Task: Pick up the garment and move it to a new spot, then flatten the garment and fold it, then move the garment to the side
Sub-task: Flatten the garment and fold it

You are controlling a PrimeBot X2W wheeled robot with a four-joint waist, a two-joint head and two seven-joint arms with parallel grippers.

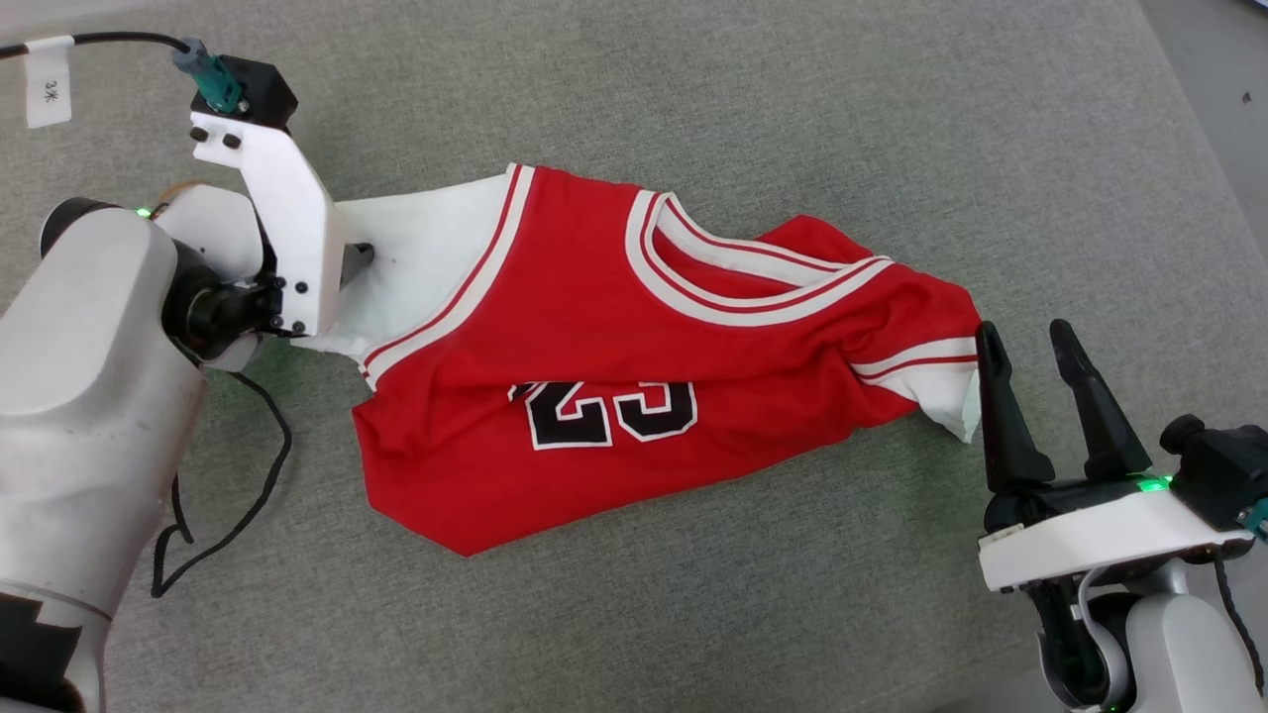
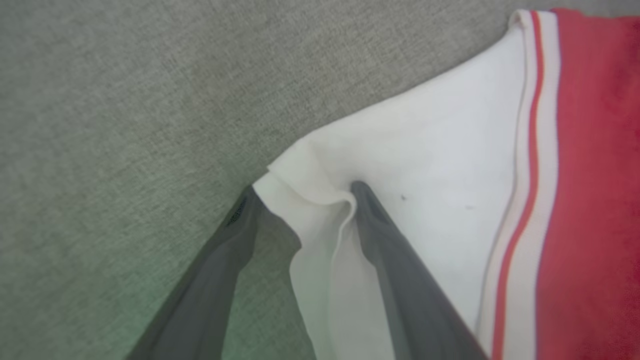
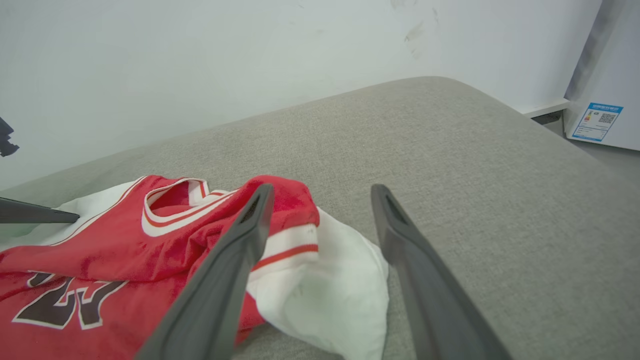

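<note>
The garment (image 1: 594, 327) is a red jersey with white sleeves and a black number on the chest. It lies crumpled on the grey surface, its upper part folded down over the top of the number. In the left wrist view my left gripper (image 2: 302, 195) stands open, its two fingers astride the bunched hem of the white left sleeve (image 2: 440, 165). The white wrist mount (image 1: 287, 218) hides most of those fingers in the head view. My right gripper (image 1: 1023, 332) is open just right of the other white sleeve (image 1: 956, 401). In the right wrist view that sleeve (image 3: 330, 290) lies between the right fingers, and the jersey (image 3: 100, 250) is to their left.
A grey fabric surface (image 1: 792, 119) carries everything and ends at a rounded edge on the right (image 1: 1204, 149). A black cable (image 1: 248, 475) loops beside the left arm, with a white tag (image 1: 48, 84) higher up. A pale wall and a white labelled cabinet (image 3: 597, 122) stand beyond.
</note>
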